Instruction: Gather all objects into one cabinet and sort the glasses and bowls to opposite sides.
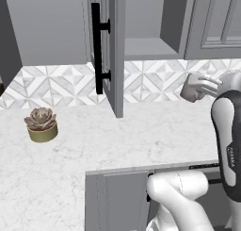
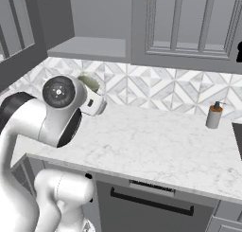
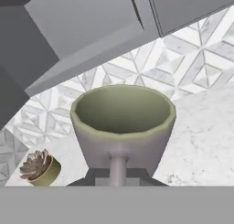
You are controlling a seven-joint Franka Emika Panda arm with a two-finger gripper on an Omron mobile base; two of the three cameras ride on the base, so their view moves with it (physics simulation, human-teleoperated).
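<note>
Potted succulent upright on white marble tabletop, left part, well clear of backsplash; seen also low left in hand view. Soap dispenser upright at far right of tabletop, near wall. Backsplash: grey-white geometric diamond tile. Dishwasher front below tabletop edge, with long black bar pull. Lower cabinet door grey, panelled.

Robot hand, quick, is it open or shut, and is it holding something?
Gripper: jaws shut on the grey-taupe mug, held by its handle, up in the air above the counter below the open cabinet.
</note>
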